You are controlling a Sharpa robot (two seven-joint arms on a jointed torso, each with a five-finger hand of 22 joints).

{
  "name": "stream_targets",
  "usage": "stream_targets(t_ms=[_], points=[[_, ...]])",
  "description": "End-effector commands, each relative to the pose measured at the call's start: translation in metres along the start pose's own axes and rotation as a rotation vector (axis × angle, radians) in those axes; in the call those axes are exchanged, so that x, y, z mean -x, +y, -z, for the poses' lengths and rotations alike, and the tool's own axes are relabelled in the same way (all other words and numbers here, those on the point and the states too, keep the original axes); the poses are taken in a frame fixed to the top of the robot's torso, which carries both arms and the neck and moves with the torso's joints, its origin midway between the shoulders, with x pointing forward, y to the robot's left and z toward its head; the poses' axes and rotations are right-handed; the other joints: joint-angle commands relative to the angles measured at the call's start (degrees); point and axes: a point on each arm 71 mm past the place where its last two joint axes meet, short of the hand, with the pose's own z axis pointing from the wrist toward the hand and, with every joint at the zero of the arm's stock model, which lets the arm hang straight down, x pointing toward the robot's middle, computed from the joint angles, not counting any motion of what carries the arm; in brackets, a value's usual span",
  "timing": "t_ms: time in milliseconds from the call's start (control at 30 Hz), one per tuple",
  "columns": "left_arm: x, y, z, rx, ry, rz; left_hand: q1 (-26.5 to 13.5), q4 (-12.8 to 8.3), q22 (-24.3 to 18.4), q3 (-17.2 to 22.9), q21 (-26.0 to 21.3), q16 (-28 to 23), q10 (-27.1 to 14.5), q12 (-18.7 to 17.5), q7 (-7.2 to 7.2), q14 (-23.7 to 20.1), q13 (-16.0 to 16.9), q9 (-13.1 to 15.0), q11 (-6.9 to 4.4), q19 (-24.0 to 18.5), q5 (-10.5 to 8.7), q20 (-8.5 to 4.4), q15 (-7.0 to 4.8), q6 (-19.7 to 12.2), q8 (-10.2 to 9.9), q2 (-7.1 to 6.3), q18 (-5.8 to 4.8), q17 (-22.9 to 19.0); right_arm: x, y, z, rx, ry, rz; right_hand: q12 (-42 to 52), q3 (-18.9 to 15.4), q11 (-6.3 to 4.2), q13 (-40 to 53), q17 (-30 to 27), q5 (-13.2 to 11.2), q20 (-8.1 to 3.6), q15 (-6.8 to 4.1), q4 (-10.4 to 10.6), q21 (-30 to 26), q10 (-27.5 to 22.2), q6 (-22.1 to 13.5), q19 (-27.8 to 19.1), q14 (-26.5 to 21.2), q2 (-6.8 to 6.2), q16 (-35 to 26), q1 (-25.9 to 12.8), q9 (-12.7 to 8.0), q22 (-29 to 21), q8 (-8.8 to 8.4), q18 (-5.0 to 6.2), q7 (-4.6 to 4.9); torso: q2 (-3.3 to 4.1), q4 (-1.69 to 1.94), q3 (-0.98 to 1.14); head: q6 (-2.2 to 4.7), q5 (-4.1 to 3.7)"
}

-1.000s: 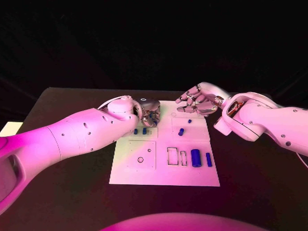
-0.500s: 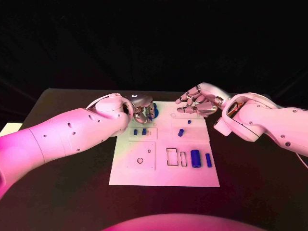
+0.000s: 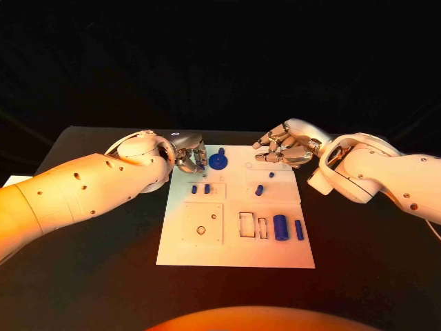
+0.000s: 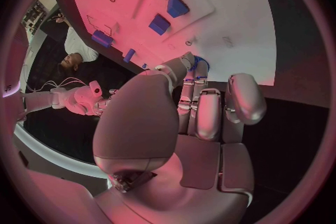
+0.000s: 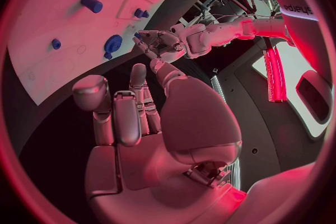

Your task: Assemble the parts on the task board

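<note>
Your left robot hand [image 3: 189, 158] has drawn back off the blue round part [image 3: 218, 161], now standing free at the task board's [image 3: 236, 252] far edge, fingers closed on a small blue part, while the right robot hand [image 3: 285, 148] waits half-curled and empty just beyond the board.

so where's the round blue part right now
In the head view, the round blue part sits at the task board's far end, just right of the left hand.

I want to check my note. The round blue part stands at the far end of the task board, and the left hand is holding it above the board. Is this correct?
Not quite. The round blue part does stand at the far end of the task board, but the left hand is not holding it: the head view shows the hand beside the part, apart from it, with a small blue part in its fingers.
</note>
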Motion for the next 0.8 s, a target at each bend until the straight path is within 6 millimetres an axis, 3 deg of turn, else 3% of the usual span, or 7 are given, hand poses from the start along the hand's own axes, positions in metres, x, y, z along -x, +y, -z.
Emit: stream_targets(t_ms=[33,233,800], points=[[-0.0041,0.0,-0.0009,0.002,0.028,0.01,-0.53,0.05,0.05,0.28,0.06,0.11,0.05,-0.31,0.25,1.73,0.01,-0.01,0.2,0.01,-0.07,0.16,0.12,0.11,-0.32,-0.03,-1.05,0.08,-0.0013,0.0003,-0.0001,0.009,0.009,0.001,-0.2,0.29,0.13,0.06,-0.07,0.35,-0.04,-0.25,0.17,-0.27,-0.32,-0.29,-0.39,1.98,0.2,-0.32,0.21,-0.08,-0.05,0.33,0.87,0.16,0.05,-0.08,-0.07,-0.09,0.05],[-0.0065,-0.002,-0.0014,-0.005,0.035,0.013,-0.58,0.04,0.06,0.3,0.06,0.11,0.09,-0.37,0.24,1.73,0.02,-0.02,0.2,-0.01,-0.07,0.17,0.13,0.13,-0.36,-0.02,-1.04,0.05,-0.002,0.0001,-0.0003,0.008,0.01,0.0,-0.2,0.29,0.13,0.06,-0.07,0.35,-0.04,-0.25,0.17,-0.27,-0.32,-0.29,-0.39,1.98,0.2,-0.32,0.21,-0.08,-0.05,0.33,0.87,0.16,0.05,-0.16,0.03,-0.22,0.15],[-0.0125,-0.0035,-0.0009,-0.009,0.084,0.008,-0.66,0.01,0.09,0.31,0.08,0.09,0.19,-0.42,0.22,1.72,0.04,-0.02,0.17,-0.03,-0.1,0.18,0.12,0.19,-0.38,-0.04,-1.04,-0.02,-0.0024,-0.0001,-0.0001,0.008,0.011,0.0,-0.2,0.29,0.13,0.06,-0.07,0.35,-0.04,-0.25,0.17,-0.27,-0.32,-0.29,-0.39,1.98,0.2,-0.32,0.21,-0.08,-0.05,0.33,0.87,0.16,0.05,-0.17,0.04,-0.27,0.2]])
